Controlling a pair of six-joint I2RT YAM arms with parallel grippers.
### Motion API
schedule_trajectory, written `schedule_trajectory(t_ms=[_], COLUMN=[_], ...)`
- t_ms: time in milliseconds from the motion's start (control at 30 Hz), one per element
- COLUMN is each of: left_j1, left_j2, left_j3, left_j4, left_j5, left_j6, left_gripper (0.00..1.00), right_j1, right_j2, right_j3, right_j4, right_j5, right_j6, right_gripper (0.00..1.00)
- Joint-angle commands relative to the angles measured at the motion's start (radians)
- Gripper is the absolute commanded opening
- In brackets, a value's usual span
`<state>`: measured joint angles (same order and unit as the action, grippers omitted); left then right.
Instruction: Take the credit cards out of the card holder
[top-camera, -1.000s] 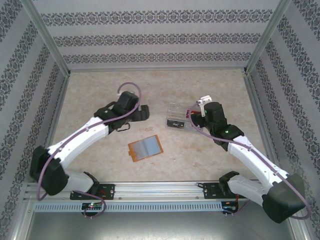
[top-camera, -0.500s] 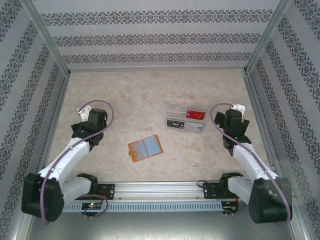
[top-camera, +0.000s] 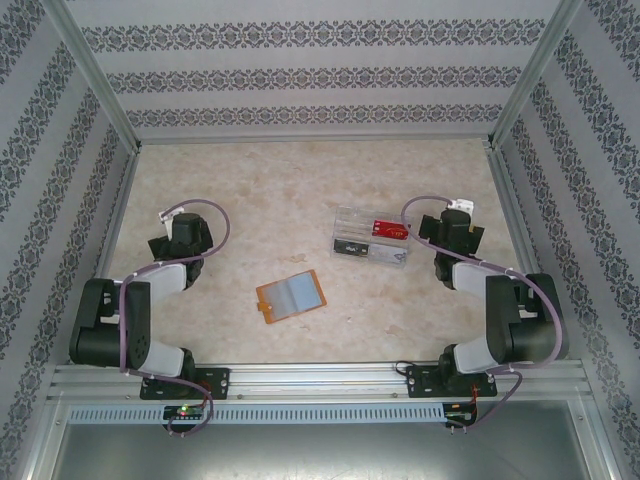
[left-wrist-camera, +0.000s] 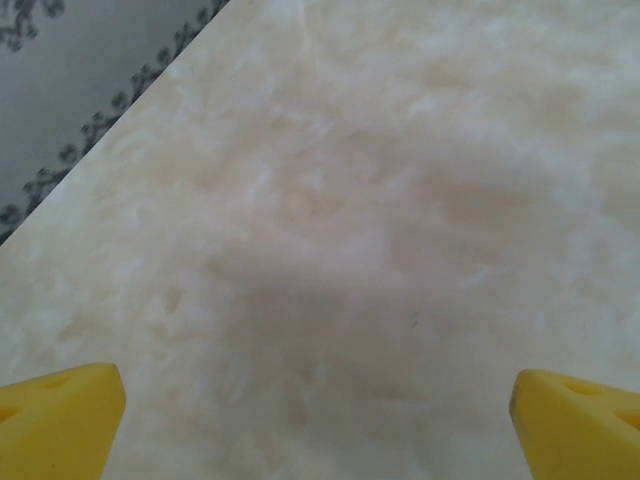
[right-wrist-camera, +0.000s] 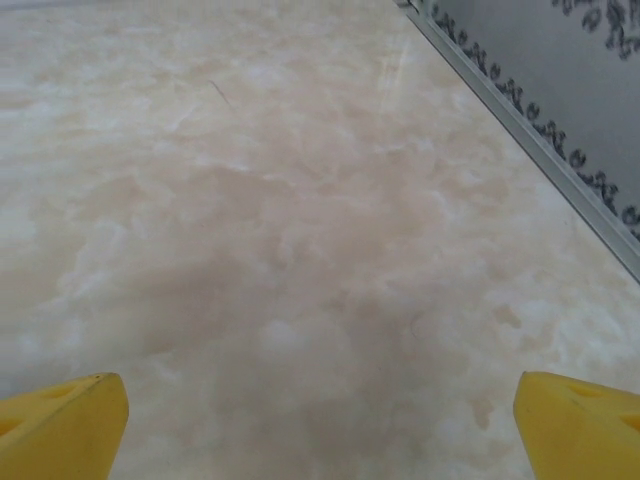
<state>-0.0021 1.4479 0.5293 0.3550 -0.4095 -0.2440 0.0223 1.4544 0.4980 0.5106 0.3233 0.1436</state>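
Arms tucked at either side, left hand (left-wrist-camera: 318, 415) and right hand (right-wrist-camera: 320, 425) both wide open, empty, over bare surface (top-camera: 300, 180), probably to clear the view of the holder (top-camera: 290, 296) lying open mid-surface near the tray (top-camera: 352, 214); cards inside it can't be made out.

Card holder (top-camera: 291, 296) unobstructed, tray (top-camera: 349, 218) well apart

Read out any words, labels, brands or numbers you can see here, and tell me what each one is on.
Nothing here can be read for certain.
On the red card in the clear tray: pale print, too small to read.
On the black card in the same tray: pale marks, too small to read.
On the card holder: no lettering visible.
On the walls: repeating ornament, no text.
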Motion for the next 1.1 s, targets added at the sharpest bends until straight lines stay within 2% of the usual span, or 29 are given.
schedule_trajectory(t_ms=[0,300,367,400,433,467,500,633,733,1067], left_j1=[0.036,0.033,0.03,0.029,0.02,0.016,0.013,0.006,0.004,0.006], left_j2=[0.032,0.022,0.085,0.13,0.114,0.104,0.124,0.108,0.113,0.112], left_j3=[-0.004,-0.124,-0.146,-0.154,-0.137,-0.129,-0.141,-0.122,-0.108,-0.109], left_j4=[0.163,0.415,0.5,0.587,0.531,0.472,0.548,0.482,0.46,0.459], left_j5=[0.096,0.35,0.397,0.399,0.389,0.386,0.382,0.373,0.427,0.43], left_j6=[0.047,0.17,0.19,0.2,0.202,0.205,0.212,0.216,0.239,0.239], left_gripper=[0.99,1.0,1.0,1.0,0.99,1.0,1.0,1.0,0.99,0.99], right_j1=[0.018,0.018,0.022,0.027,0.024,0.02,0.021,0.019,0.019,0.018], right_j2=[0.009,0.016,0.061,0.057,0.042,0.053,0.056,0.05,0.049,0.05], right_j3=[0.002,-0.08,-0.129,-0.123,-0.113,-0.118,-0.119,-0.113,-0.116,-0.115], right_j4=[0.12,0.278,0.425,0.403,0.357,0.39,0.395,0.374,0.378,0.381], right_j5=[-0.062,-0.198,-0.211,-0.203,-0.208,-0.214,-0.212,-0.213,-0.216,-0.219], right_j6=[-0.062,-0.11,-0.125,-0.127,-0.124,-0.123,-0.122,-0.121,-0.122,-0.12], right_gripper=[0.98,0.98,0.98,0.98,0.98,0.98,0.98,0.98,0.98,0.98])
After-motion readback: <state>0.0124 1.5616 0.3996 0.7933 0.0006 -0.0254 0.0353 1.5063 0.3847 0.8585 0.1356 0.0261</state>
